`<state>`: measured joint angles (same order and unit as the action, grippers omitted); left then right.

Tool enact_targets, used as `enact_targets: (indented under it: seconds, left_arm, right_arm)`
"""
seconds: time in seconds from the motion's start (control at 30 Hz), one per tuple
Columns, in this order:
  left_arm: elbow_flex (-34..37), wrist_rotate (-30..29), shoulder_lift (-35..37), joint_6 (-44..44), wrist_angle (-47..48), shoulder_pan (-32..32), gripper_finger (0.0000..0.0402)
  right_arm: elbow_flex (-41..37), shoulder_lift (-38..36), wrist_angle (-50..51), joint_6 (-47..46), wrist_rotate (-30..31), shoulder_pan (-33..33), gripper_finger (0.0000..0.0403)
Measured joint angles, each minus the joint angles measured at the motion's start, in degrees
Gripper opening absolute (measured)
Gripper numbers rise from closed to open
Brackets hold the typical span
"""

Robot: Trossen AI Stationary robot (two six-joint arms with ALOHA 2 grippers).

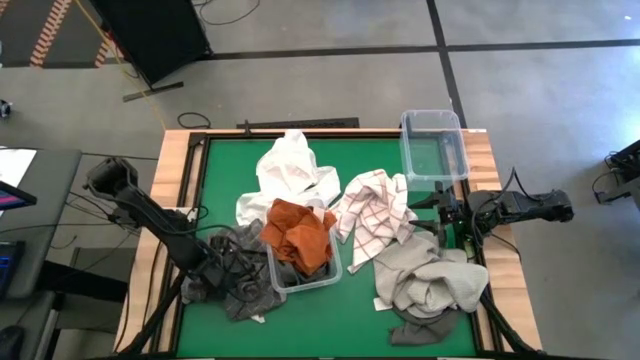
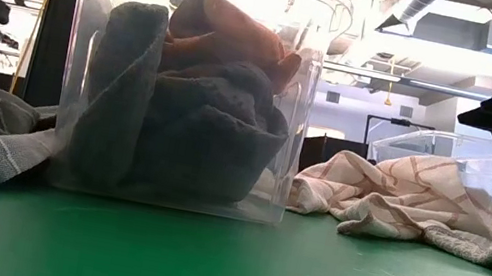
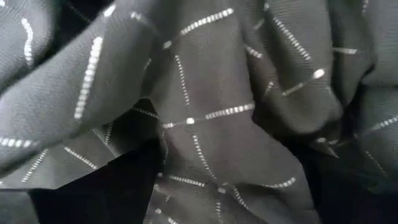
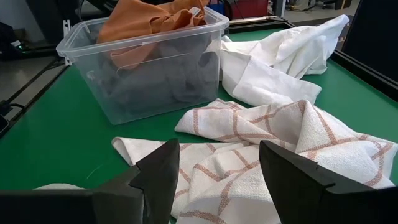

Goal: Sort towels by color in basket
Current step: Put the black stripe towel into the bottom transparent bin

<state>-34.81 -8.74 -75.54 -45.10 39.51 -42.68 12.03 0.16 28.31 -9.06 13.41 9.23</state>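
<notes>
The green tabletop (image 1: 330, 320) carried two clear bins. One bin (image 1: 300, 272) sat at the centre of the high frame, holding a dark grey towel (image 2: 198, 120) low down with a rust orange towel (image 1: 298, 232) heaped on top and rising over the rim. The second bin (image 1: 433, 145) stood at the upper right, near the tabletop's far edge; no cloth could be seen in it.

A white towel (image 1: 290, 175) lay crumpled above and left of the centre bin, touching it. A white towel with red checks (image 1: 375, 215) was spread just right of that bin, between it and the right arm. A beige-grey towel (image 1: 430, 275) was piled at the lower right, with a darker grey cloth (image 1: 420, 328) showing beneath its lower edge. A heathered grey towel with a dotted light grid (image 1: 240, 285) lay bunched at the lower left, against the centre bin's left side.

The left tool (image 1: 215, 268) was down on that grey towel; its wrist view was filled with the grey grid fabric (image 3: 205, 118) and showed the dark fingers open at the lower left and lower right.

The right tool (image 4: 217, 165) hung released above the checked towel, fingers spread apart and holding nothing, at mid right of the high frame.
</notes>
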Motion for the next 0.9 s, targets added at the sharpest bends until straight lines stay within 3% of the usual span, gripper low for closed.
enact_targets:
  seconds: [0.1,0.17,0.37,0.5,0.63,0.77,0.9]
  left_arm:
    - [1.1,0.0,0.0,-1.2,-0.2,0.0,0.0283]
    - [1.0,0.0,0.0,-0.5,-0.6,0.0,0.0235]
    - [0.7,0.6,-0.1,5.4,-3.4,0.0,0.0031]
    - [-2.2,2.1,-0.4,7.7,0.7,0.0,0.0018]
    - [-11.1,1.7,-0.2,11.5,7.9,-0.5,0.0012]
    - [-22.9,-3.9,-0.2,15.3,17.7,-1.9,0.0012]
    - [-35.1,-13.2,-0.2,17.3,27.9,-3.5,0.0012]
  right_arm:
    - [0.0,0.0,0.0,0.0,0.0,0.0,0.0249]
    - [0.0,0.0,0.0,0.0,0.0,0.0,0.0249]
    - [0.0,0.0,0.0,0.0,0.0,0.0,0.0249]
    - [0.0,0.0,0.0,0.0,0.0,0.0,0.0249]
    - [0.0,0.0,0.0,0.0,0.0,0.0,0.0249]
    - [0.0,0.0,0.0,0.0,0.0,0.0,0.0249]
    - [0.0,0.0,0.0,0.0,0.0,0.0,0.0249]
